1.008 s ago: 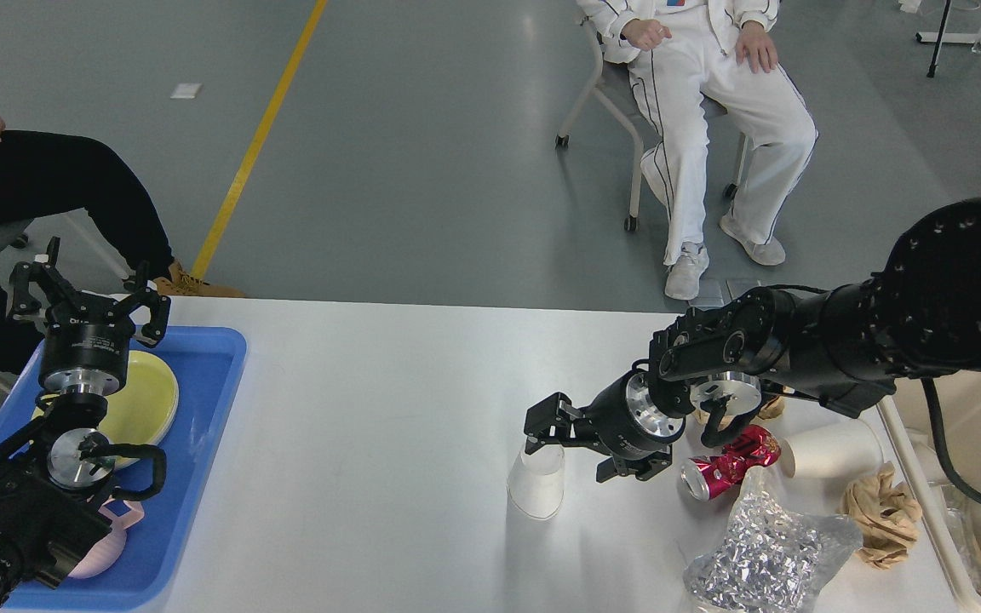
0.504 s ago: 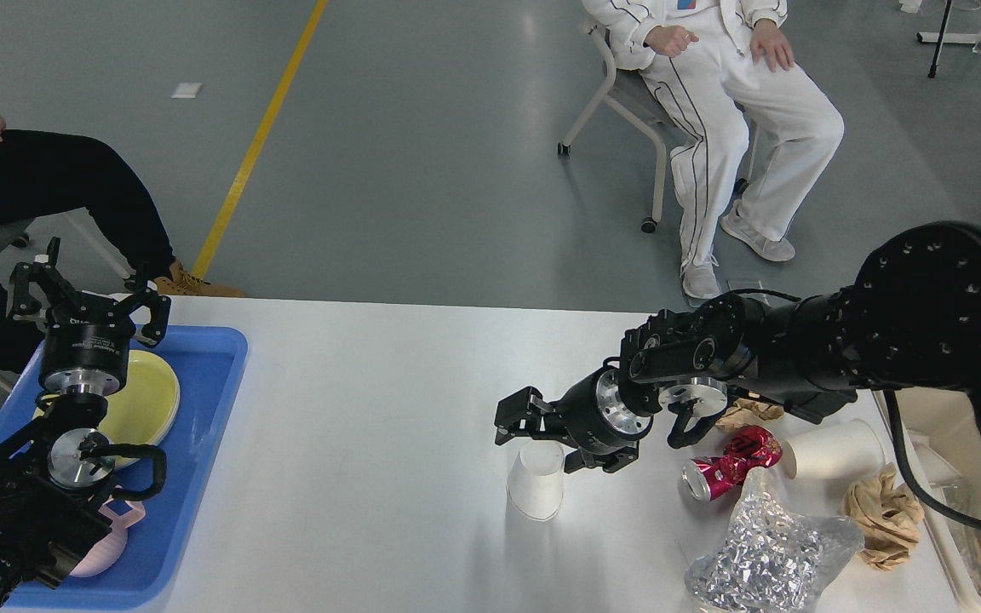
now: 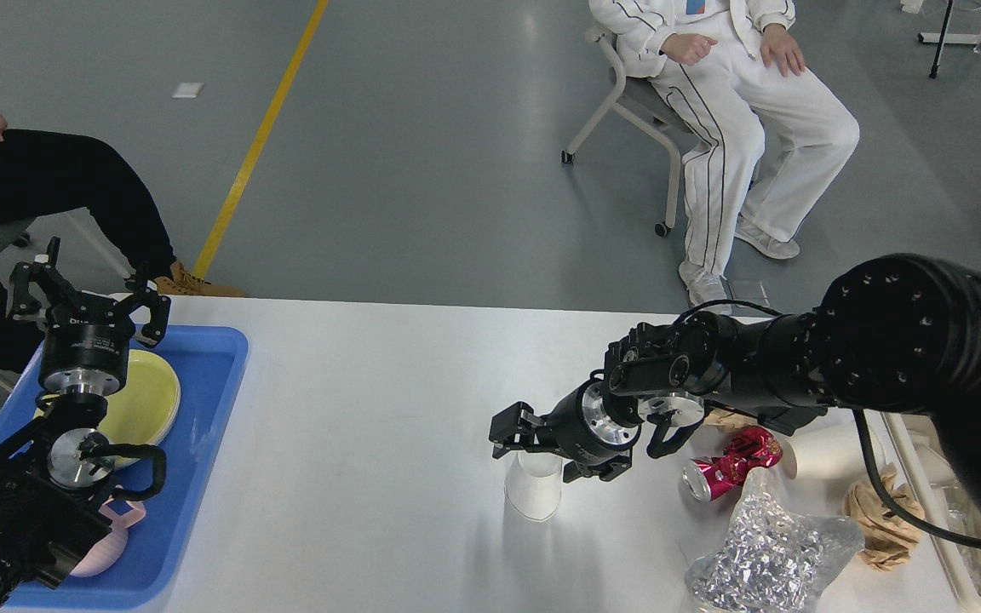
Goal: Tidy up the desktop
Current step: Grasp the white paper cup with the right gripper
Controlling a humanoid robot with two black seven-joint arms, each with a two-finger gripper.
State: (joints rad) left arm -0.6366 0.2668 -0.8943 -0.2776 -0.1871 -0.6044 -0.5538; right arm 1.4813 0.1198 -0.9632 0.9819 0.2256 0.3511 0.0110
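The white desktop spans the view. A translucent white cup stands upside down on it, right of centre. My right gripper reaches in from the right, its jaws spread on either side of the cup's upper end; I cannot tell whether they touch it. My left gripper is open and empty, pointing level, away from me, above the blue tray at the left.
The tray holds yellow plates and a pink item. At the right lie a crushed red can, a paper cup on its side, a silver foil bag and crumpled brown paper. A cream bin's rim borders the right edge. Two people sit beyond the table.
My right arm has moved left, bringing its gripper from just right of the cup to astride its top. The cup has barely shifted. The left arm has not moved.
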